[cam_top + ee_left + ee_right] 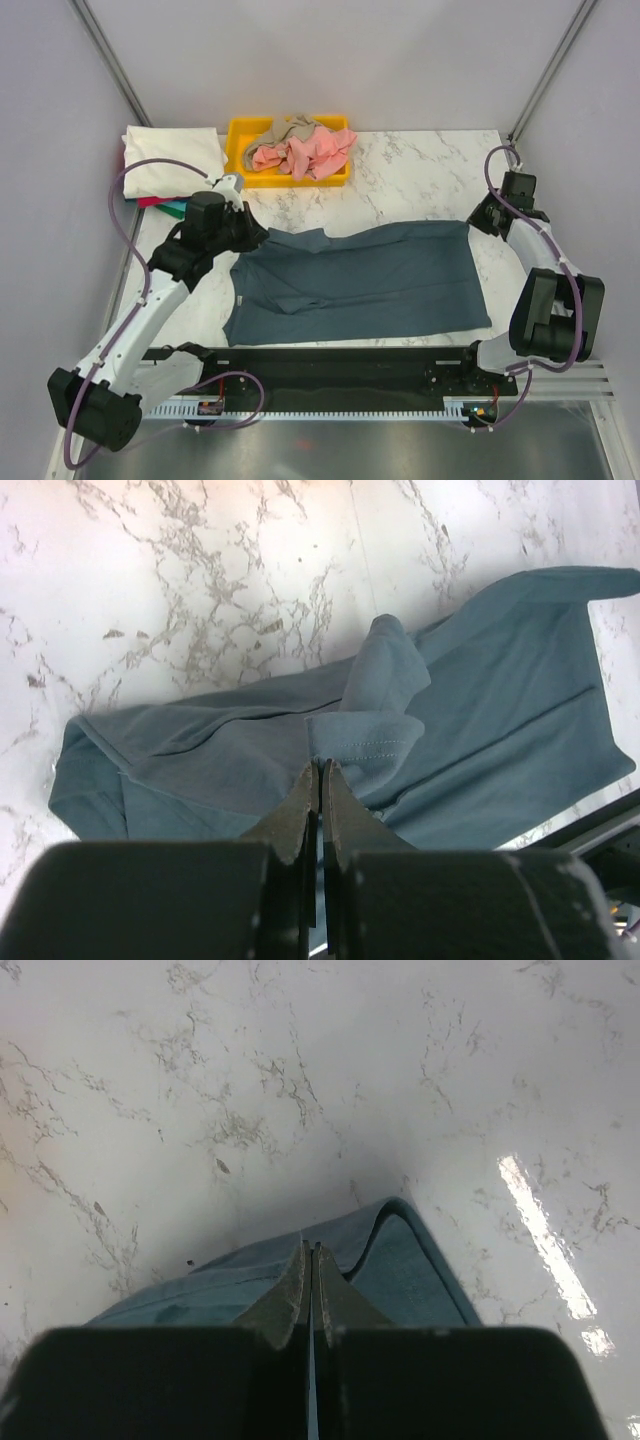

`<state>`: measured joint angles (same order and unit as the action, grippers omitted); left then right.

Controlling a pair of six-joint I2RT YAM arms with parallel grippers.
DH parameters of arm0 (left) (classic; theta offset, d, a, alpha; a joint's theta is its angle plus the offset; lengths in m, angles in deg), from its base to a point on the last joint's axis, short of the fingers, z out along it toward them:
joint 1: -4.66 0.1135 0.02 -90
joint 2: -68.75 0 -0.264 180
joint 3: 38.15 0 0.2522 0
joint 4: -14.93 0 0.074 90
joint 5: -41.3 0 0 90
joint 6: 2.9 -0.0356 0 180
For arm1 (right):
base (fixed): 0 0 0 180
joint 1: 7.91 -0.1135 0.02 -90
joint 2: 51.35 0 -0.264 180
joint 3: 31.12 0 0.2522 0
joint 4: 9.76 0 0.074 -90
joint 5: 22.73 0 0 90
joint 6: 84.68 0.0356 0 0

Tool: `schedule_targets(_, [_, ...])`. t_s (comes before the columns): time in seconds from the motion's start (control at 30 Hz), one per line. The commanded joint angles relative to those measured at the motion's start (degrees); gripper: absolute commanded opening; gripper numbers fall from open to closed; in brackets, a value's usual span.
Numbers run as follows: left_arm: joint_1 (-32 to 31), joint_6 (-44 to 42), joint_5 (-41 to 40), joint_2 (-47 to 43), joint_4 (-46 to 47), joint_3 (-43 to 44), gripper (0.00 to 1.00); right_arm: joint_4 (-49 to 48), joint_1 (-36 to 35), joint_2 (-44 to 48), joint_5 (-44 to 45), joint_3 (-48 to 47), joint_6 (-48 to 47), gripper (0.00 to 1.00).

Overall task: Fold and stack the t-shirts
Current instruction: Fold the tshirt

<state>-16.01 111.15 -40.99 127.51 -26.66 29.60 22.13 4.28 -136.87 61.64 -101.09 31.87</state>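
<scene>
The large dark slate-blue cotton t-shirt (370, 285) lies spread flat across the middle of the overhead frame, its long side running left to right on the white marble-patterned table (420, 175). The left gripper (252, 233) sits at the shirt's upper left corner, clenched on the cloth. In the left wrist view its black fingers (296, 815) press together, and a pinched fold of blue fabric stands up just beyond their tips. The right gripper (478, 218) is at the upper right corner, likewise clamped on the fabric. In the right wrist view the shirt's edge rises in a small ridge at its closed tips.

At the upper centre of the overhead frame, a crumpled salmon-pink t-shirt (305, 152) and a tan t-shirt (285, 128) lie heaped in a yellow plastic bin (238, 150). At the upper left, a folded cream-white t-shirt (170, 158) rests on a teal t-shirt (176, 210) and a red t-shirt (150, 201), of which only the edges show
</scene>
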Motion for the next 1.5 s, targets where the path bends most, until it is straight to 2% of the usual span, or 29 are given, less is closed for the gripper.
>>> schedule_targets(0.0, [-0.2,0.2,0.7,-3.8,-2.9,-2.1,0.02,-0.7,1.3,5.2,-0.2,1.4,-0.4,0.00])
schedule_targets(0.67, [-0.1,1.5,3.5,-16.5,-12.8,-6.2,0.02,-1.8,7.1,16.5,-2.1,16.5,2.9,0.00])
schedule_targets(0.77, [-0.1,2.5,5.4,-19.3,-16.5,-6.8,0.12,-1.1,7.8,18.4,-1.4,17.6,3.9,0.02])
schedule_targets(0.83, [-0.2,3.5,7.8,-20.7,-19.6,-7.7,0.21,-0.2,8.1,19.2,-0.5,18.1,4.5,0.26])
schedule_targets(0.87, [-0.2,3.9,8.6,-22.5,-20.6,-8.0,0.31,0.0,8.3,20.6,0.2,18.8,4.8,0.41])
schedule_targets(0.9, [-0.2,4.2,9.9,-23.5,-21.6,-8.2,0.36,0.1,8.6,21.4,0.8,19.2,5.3,0.74])
schedule_targets(0.93, [-0.2,4.9,10.0,-24.6,-23.4,-8.5,0.40,-0.2,8.8,22.2,1.2,19.6,5.4,0.82])
schedule_targets(1.0, [-0.1,5.3,9.3,-26.9,-25.0,-8.1,0.45,-0.3,9.1,24.3,3.0,20.3,6.5,0.93])
schedule_targets(1.13, [-0.2,6.8,7.3,-28.1,-26.2,-7.3,0.47,-2.5,9.1,26.1,0.5,20.2,7.8,0.92])
schedule_targets(1.27, [-0.1,7.8,4.9,-24.8,-22.4,-9.2,0.45,-7.7,7.2,27.3,-5.6,20.6,8.7,0.87])
schedule_targets(1.4, [-0.1,9.6,2.0,-17.4,-18.2,-9.9,0.45,-10.1,-4.3,23.4,-5.5,17.1,6.3,0.85])
schedule_targets(1.47, [-0.3,10.3,0.9,-10.8,-16.1,-10.6,0.45,-11.4,-7.5,18.5,-6.9,15.3,5.7,0.84])
